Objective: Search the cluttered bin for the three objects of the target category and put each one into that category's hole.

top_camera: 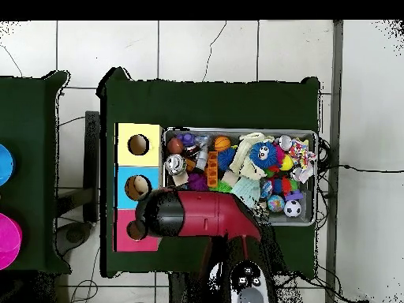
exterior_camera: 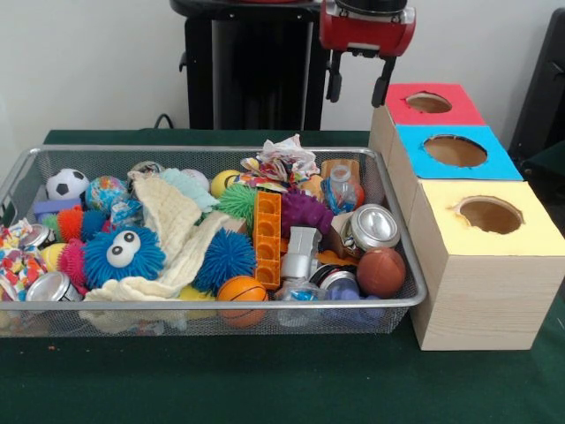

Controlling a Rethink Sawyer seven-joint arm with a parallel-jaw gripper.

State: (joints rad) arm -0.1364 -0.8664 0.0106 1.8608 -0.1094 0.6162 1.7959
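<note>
- Sitting on the green desk (exterior_camera: 265, 389), one silver mesh bin (exterior_camera: 388, 190) brims with toys.
- One pale wood box (exterior_camera: 481, 291) shows three holes: red (exterior_camera: 428, 102), blue, yellow.
- Tool (exterior_camera: 358, 81) hangs spread, empty.

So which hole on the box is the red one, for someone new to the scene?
Find the pale wood box beside the silver wire mesh basket. It has three round holes in a row. The red-surround hole is the end one nearest the robot, next to blue, right of the pincer in the front view.
</note>
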